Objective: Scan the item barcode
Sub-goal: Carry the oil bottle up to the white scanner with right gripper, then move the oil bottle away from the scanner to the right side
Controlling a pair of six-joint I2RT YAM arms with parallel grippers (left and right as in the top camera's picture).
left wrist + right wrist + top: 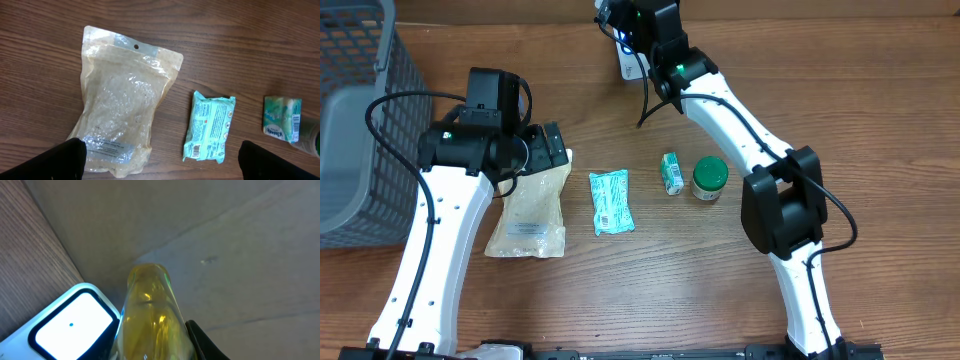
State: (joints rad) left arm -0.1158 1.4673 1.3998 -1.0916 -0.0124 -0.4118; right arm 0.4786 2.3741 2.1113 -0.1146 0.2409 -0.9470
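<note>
Right jaws: mine, clamped on yellow translucent bottle [150, 315], which stands between them. Lit barcode scanner [70, 325] just beside bottle, on left of jaws in wrist view.
Left jaws: mine, spread wide, holding nothing, above tabletop [225, 40]. Clear grain pouch [120, 100] lies below, toward left jaw; teal packet [209, 129] toward right jaw.

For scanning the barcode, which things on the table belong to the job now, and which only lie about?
Job: scanner; clear pouch, probably, below the open left tool.
Lying about: wipes packet, green carton, green-lidded jar, grey basket.
</note>
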